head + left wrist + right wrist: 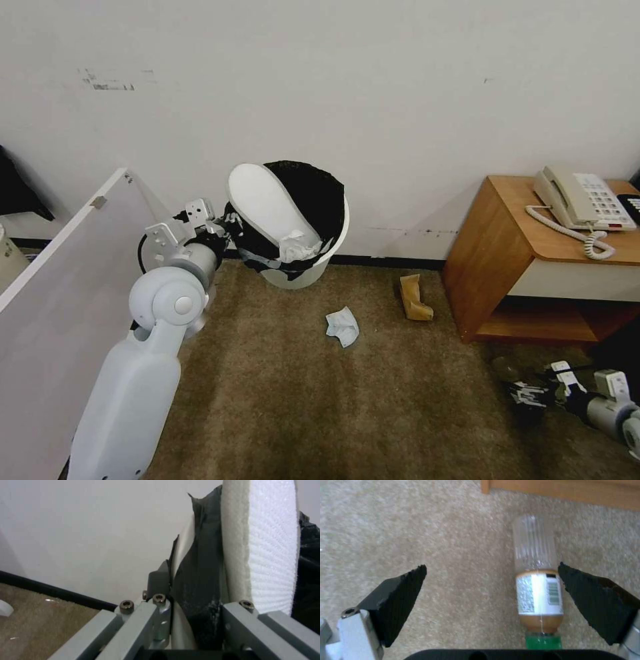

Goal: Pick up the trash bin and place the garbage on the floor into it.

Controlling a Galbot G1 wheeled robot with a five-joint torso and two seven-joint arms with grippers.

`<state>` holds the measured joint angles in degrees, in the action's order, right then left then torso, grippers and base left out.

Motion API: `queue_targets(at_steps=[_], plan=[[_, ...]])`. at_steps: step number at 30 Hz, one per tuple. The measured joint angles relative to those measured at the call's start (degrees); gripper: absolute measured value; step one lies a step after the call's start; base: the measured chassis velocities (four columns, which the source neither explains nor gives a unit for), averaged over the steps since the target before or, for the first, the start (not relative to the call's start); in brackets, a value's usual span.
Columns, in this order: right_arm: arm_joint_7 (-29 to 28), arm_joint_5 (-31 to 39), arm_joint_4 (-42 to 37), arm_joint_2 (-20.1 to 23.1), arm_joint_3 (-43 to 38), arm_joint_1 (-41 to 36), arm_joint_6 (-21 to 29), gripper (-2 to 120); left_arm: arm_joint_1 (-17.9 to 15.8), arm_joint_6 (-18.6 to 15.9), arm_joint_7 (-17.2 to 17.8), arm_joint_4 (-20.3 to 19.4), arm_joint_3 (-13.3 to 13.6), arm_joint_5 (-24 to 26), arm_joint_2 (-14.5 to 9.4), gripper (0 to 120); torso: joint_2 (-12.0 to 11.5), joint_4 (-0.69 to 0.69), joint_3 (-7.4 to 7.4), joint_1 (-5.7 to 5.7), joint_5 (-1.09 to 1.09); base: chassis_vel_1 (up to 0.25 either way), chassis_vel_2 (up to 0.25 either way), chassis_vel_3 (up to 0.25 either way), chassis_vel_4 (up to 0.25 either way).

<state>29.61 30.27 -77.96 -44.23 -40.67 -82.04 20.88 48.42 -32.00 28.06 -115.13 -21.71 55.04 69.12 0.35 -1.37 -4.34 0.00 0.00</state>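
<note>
Bottle (538,580) lies lengthwise between spread fingers of right gripper (491,592), nearer one finger; left gripper (186,620) clamps trash bin (313,267) rim.

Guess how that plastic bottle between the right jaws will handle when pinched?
The plastic bottle lies on its side on the floor, so a nudge may roll it. It looks empty, likely light. Thin ribbed walls may dent or slip under the open right gripper.
</note>
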Motion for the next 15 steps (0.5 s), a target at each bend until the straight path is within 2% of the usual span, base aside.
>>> queue_targets(at_steps=[8,15], plan=[[0.4,-2.2,6.5,-2.7,0.2,2.3,-3.2,100,-0.1,0.0,0.0,0.4,0.2,-0.2,0.1,4,0.0,0.00,0.00,0.00,0.00,0.000,0.000,0.000,0.000],[0.8,-3.3,10.8,-3.4,-1.0,3.3,-5.1,100,-0.1,0.0,-0.1,0.4,0.5,-0.4,0.3,4,0.0,0.00,0.00,0.00,0.00,0.000,0.000,0.000,0.000]])
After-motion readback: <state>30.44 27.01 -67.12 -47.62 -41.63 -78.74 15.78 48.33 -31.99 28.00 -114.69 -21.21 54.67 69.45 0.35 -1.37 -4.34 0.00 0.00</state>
